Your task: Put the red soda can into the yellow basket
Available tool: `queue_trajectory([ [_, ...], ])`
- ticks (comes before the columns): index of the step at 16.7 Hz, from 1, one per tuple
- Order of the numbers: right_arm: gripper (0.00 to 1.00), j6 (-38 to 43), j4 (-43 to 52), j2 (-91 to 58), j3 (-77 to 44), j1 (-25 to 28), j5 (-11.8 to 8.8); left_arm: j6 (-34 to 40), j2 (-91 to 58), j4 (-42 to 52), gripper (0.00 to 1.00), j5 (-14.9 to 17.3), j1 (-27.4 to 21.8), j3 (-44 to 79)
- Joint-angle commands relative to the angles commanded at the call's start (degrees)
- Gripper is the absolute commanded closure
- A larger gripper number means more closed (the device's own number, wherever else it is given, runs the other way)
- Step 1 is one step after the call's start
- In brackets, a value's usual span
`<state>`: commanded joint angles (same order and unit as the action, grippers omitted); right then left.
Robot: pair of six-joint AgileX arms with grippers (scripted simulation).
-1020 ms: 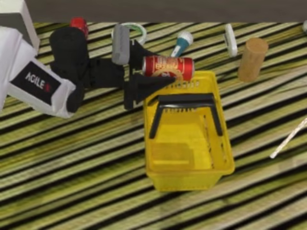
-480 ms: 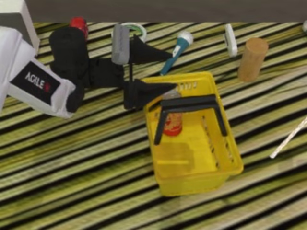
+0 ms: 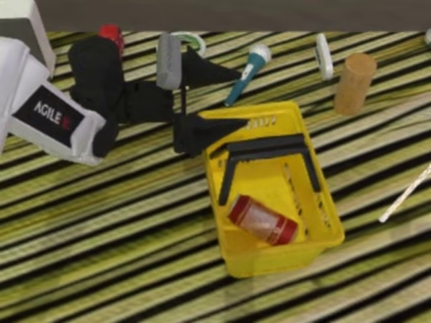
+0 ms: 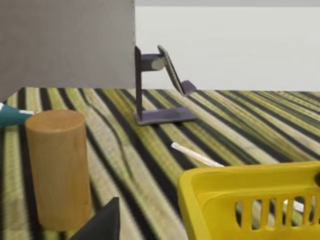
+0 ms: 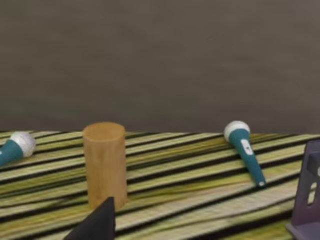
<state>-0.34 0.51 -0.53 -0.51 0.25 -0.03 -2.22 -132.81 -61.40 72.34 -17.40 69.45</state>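
1. The red soda can point(image 3: 262, 219) lay on its side inside the yellow basket point(image 3: 323, 202), toward the basket's 6 o'clock end, its silver top pointing to about 10 o'clock.
2. The basket sat near the middle of the striped counter point(image 3: 101, 256), its black folding handle point(image 3: 266, 148) arched across the 12 o'clock half.
3. The left hand point(image 3: 225, 99) hovered at the basket's 11 o'clock corner, released and holding nothing, its two black fingers point(image 3: 209, 70) spread well apart; the lower finger overlapped the basket's rim.
4. A teal microphone point(image 3: 246, 70) lay just beyond the basket at 12 o'clock, close to the upper finger.
5. A wooden cylinder point(image 3: 354, 83) stood upright at the basket's 2 o'clock, apart from it.
6. In the left wrist view a dark phone stand point(image 4: 157, 90) stood farther off on the counter.
7. The right hand showed only as a black fingertip point(image 5: 97, 222) in its wrist view; whether it was released or clenched cannot be told.
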Motion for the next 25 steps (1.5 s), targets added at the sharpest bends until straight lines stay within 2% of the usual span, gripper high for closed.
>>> queue_trajectory([
  [3,0.0,-2.9,4.3,-4.7,-4.5,2.0,-0.1,0.9,4.7,2.4,0.0,-2.6,0.6,-2.3],
  [7,0.0,-9.9,14.8,-18.3,-17.6,6.6,0.0,2.7,17.7,9.6,0.0,-10.5,2.7,-9.4],
  [11,0.0,-19.6,28.4,-38.8,-37.4,12.8,0.2,4.3,37.4,20.3,0.0,-21.9,5.8,-20.5],
  [20,0.0,-43.6,61.2,-92.5,-88.2,28.5,0.4,5.2,94.1,46.2,0.0,-51.1,13.7,-49.8],
  [25,0.0,-53.8,75.4,-114.7,-109.1,35.2,0.3,3.8,120.0,56.2,0.0,-64.5,16.9,-62.4],
])
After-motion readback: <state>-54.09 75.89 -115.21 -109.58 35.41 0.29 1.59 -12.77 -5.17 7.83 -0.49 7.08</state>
